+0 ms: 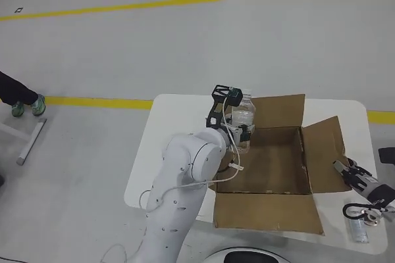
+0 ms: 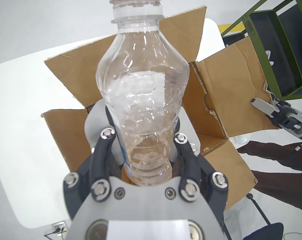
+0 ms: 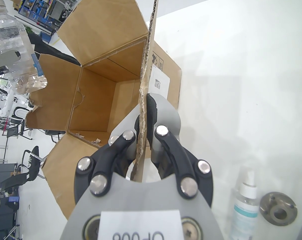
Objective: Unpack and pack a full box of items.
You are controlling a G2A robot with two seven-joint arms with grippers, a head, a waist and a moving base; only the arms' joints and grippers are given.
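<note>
Left gripper: fingers closed narrowly on the lower body of the bottle, which hangs in the air.
Bottle position: clear plastic with a white cap, over the left wall of the box, towards the far edge of the table.
Box: open on the table's right half, four flaps spread, with the visible part of the floor bare.
Right gripper: fingers pinched on the outer edge of the right flap, holding it down towards the table's right edge.
Spray bottle: lying on the table near its near right corner, just beside the right gripper.
Risk 1, slip: the grasp sits low on a smooth, thin-walled bottle, so the taller part above could tip or slide out if the arm swings quickly.
Risk 2, collision: the bottle is close to the left wall and far flap, and a low path would probably catch the cardboard and shift the box.
Risk 3, tear: the pinched flap edge is already ragged, and a sideways pull could rip it or drag the box.
Risk 4, knock: a right-arm move towards the near edge could push the spray bottle off the table.
</note>
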